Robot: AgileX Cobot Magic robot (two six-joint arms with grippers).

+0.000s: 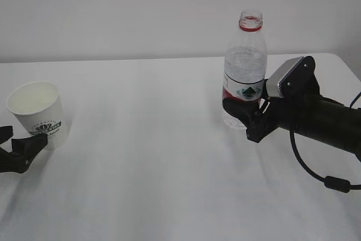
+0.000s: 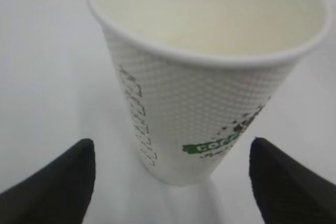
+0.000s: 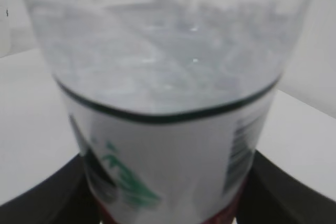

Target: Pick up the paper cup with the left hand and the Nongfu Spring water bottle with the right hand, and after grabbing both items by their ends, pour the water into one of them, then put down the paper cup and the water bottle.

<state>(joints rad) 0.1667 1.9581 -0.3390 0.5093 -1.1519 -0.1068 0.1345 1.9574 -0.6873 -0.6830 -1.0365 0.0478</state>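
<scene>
Dimpled tapered paper cup [image 2: 205, 103]; ribbed clear plastic bottle [image 1: 244, 66], uncapped.

White table [image 1: 146, 156]: paper cup [image 1: 38, 112] at left, water bottle [image 1: 245, 66] upright at right.

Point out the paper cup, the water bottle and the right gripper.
paper cup [image 1: 39, 118], exterior view, outer wall below the rim.
water bottle [image 1: 245, 60], exterior view, clear shoulder above the label.
right gripper [image 1: 243, 109], exterior view, between the fingertips at the bottle.
</scene>
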